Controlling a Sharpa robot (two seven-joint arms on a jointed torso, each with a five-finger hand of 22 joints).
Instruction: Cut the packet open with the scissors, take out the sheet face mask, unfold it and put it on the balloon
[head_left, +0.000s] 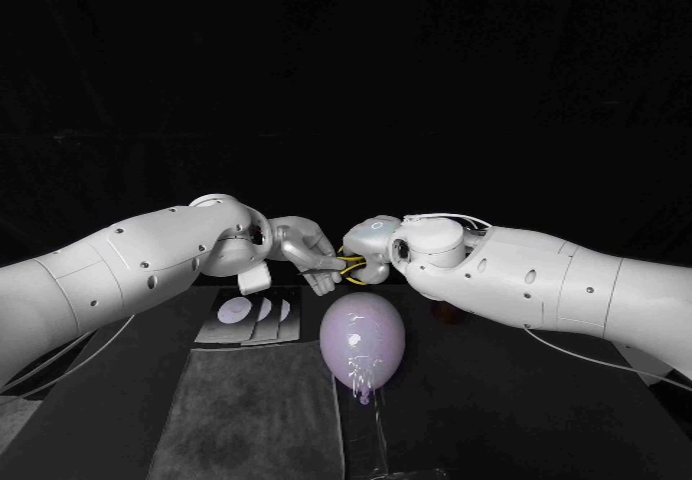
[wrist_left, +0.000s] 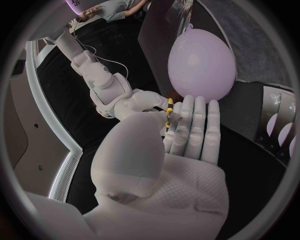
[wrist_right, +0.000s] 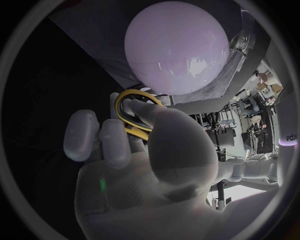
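Above the table's middle both hands meet over the yellow-handled scissors (head_left: 348, 262). My right hand (head_left: 372, 252) has a finger through a yellow handle loop (wrist_right: 133, 111) and grips it. My left hand (head_left: 309, 256) lies with its fingers (wrist_left: 199, 127) straight, and its thumb presses the scissors (wrist_left: 169, 111) against them. The blades reach left to its fingers. The lilac balloon (head_left: 361, 340) lies just below the hands, knot toward me, and also shows in the wrist views as the balloon (wrist_left: 201, 65) and the balloon (wrist_right: 175, 47). The dark packet (head_left: 254, 312) with pale ovals lies flat to the balloon's left, untouched.
A grey mat (head_left: 257, 408) covers the table in front of the packet. A clear stand (head_left: 372, 425) runs under the balloon's knot toward the front edge. A dark object (head_left: 450, 312) sits under my right forearm.
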